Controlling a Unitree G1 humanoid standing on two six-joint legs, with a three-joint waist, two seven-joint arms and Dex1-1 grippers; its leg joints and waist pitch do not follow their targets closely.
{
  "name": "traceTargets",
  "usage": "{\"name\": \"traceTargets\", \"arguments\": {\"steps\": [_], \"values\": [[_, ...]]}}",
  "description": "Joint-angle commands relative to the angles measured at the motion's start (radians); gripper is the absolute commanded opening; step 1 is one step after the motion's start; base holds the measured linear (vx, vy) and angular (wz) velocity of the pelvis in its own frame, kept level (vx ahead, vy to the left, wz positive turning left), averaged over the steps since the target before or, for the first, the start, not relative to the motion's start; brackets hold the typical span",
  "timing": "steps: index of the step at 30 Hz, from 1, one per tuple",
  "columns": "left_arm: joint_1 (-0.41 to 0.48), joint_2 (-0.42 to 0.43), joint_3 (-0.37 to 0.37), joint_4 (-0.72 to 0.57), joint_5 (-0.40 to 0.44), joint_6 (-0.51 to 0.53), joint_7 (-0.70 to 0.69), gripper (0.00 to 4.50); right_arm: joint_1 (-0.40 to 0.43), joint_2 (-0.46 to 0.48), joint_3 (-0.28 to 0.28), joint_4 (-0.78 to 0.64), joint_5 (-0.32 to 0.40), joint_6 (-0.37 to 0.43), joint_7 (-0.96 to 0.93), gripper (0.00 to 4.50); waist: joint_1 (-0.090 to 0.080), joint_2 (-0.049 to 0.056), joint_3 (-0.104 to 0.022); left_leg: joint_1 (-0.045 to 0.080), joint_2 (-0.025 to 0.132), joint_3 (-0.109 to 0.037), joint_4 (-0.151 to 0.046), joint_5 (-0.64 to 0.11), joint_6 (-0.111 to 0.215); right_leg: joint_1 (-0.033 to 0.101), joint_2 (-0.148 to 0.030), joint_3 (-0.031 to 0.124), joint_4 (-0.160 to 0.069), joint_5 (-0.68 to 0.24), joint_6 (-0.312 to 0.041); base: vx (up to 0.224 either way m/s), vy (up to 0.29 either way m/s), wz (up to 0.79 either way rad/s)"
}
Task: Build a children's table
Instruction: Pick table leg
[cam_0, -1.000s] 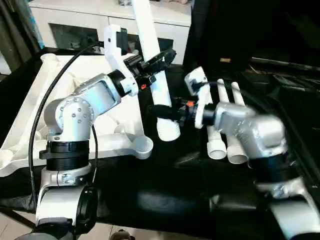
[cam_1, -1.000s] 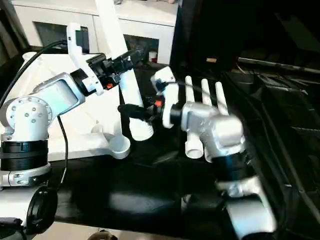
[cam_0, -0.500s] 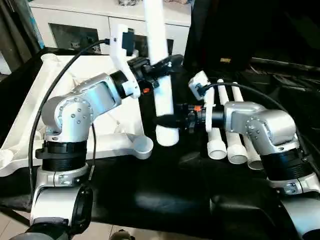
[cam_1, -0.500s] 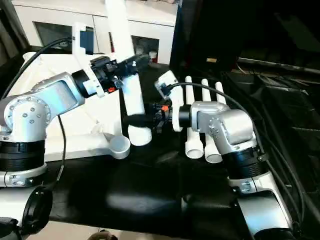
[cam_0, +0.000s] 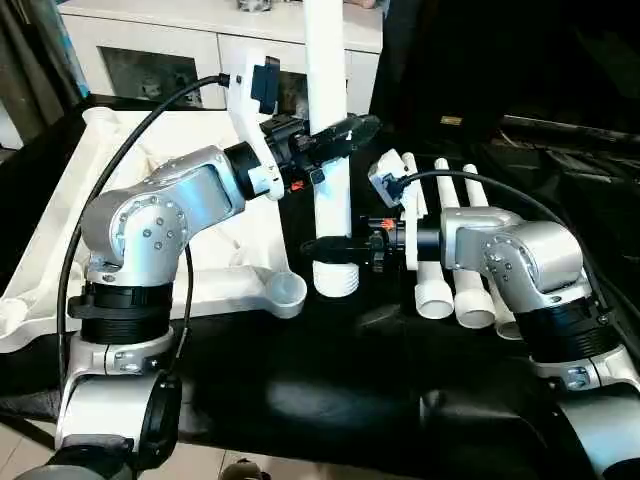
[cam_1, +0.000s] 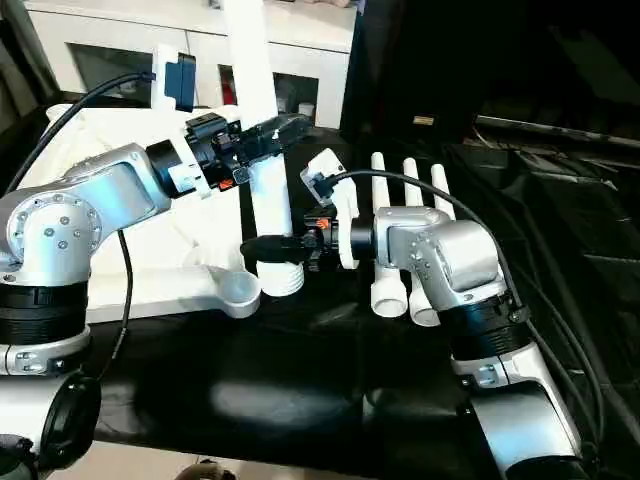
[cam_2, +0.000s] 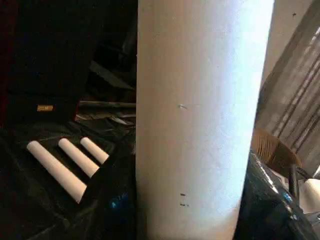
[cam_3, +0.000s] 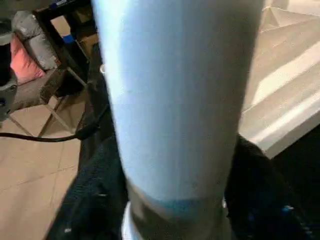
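Observation:
The white tabletop (cam_0: 60, 190) lies upside down at the left, ribs up, with a corner socket (cam_0: 288, 290) near the middle. My left gripper (cam_0: 340, 130) is shut on a white leg (cam_0: 328, 60) and holds it upright. The leg's wide ringed end (cam_0: 336, 278) hangs just right of that socket. My right gripper (cam_0: 330, 248) is shut on the leg just above that end, with one black finger across its front. Three more legs (cam_0: 437, 270) lie side by side behind my right arm. The held leg (cam_2: 200, 115) shows close up in the left wrist view.
A black cloth (cam_0: 330, 380) covers the work surface. A white cabinet with glass doors (cam_0: 160, 50) stands behind the tabletop. Dark equipment (cam_0: 560, 140) sits at the back right. My left arm's cable (cam_0: 110, 190) loops over the tabletop.
The held leg has swung from tilted to upright. My right gripper has shifted slightly at its lower end, and its fingers have narrowed onto it.

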Motion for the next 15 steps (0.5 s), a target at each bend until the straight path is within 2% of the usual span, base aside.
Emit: {"name": "traceTargets", "arguments": {"steps": [1,3,9,10,12,13,15], "values": [[0.004,-0.003,-0.008,-0.025,-0.018,0.018,-0.012,1.84,-0.018,-0.004,-0.011,0.002,0.006,0.015,-0.012,2.24,0.001,0.008,-0.078,0.018,0.052,-0.021,-0.063,-0.110,-0.038,0.059,-0.091,0.056,-0.073,-0.065,-0.146,0.000,0.000,0.00],[0.004,-0.006,-0.005,-0.026,-0.023,0.021,-0.011,1.84,-0.014,-0.001,-0.013,0.002,0.007,0.017,-0.016,2.07,0.001,0.007,-0.078,0.018,0.052,-0.021,-0.063,-0.109,-0.041,0.059,-0.091,0.056,-0.071,-0.059,-0.149,0.000,0.000,0.00],[0.005,-0.005,-0.005,-0.029,-0.026,0.022,-0.012,1.84,-0.006,0.009,-0.025,-0.001,0.013,0.020,-0.029,1.96,0.001,0.008,-0.079,0.018,0.051,-0.021,-0.063,-0.109,-0.041,0.059,-0.091,0.056,-0.072,-0.060,-0.149,0.000,0.000,0.00],[0.006,0.000,-0.011,-0.034,-0.015,0.013,-0.019,2.19,0.004,0.025,-0.041,0.000,0.016,0.012,-0.052,1.96,0.001,0.008,-0.079,0.018,0.051,-0.021,-0.063,-0.109,-0.042,0.059,-0.091,0.056,-0.072,-0.058,-0.150,0.000,0.000,0.00],[0.007,0.001,-0.011,-0.035,-0.015,0.012,-0.020,2.54,0.008,0.033,-0.049,0.000,0.017,0.007,-0.063,1.95,0.000,0.009,-0.079,0.019,0.051,-0.022,-0.064,-0.113,-0.044,0.058,-0.092,0.056,-0.071,-0.062,-0.151,0.000,0.000,0.00],[0.007,-0.007,0.005,-0.033,-0.017,-0.002,-0.010,2.54,0.016,0.046,-0.065,0.001,0.020,-0.003,-0.082,1.95,0.000,0.012,-0.079,0.019,0.052,-0.022,-0.064,-0.113,-0.047,0.058,-0.092,0.056,-0.071,-0.060,-0.153,0.000,0.000,0.00],[0.010,-0.024,0.039,-0.028,-0.022,-0.035,0.007,2.65,0.028,0.069,-0.095,0.002,0.023,-0.022,-0.116,1.95,0.000,0.011,-0.080,0.020,0.053,-0.022,-0.064,-0.116,-0.050,0.058,-0.092,0.056,-0.071,-0.051,-0.157,0.000,0.000,0.00]]}}
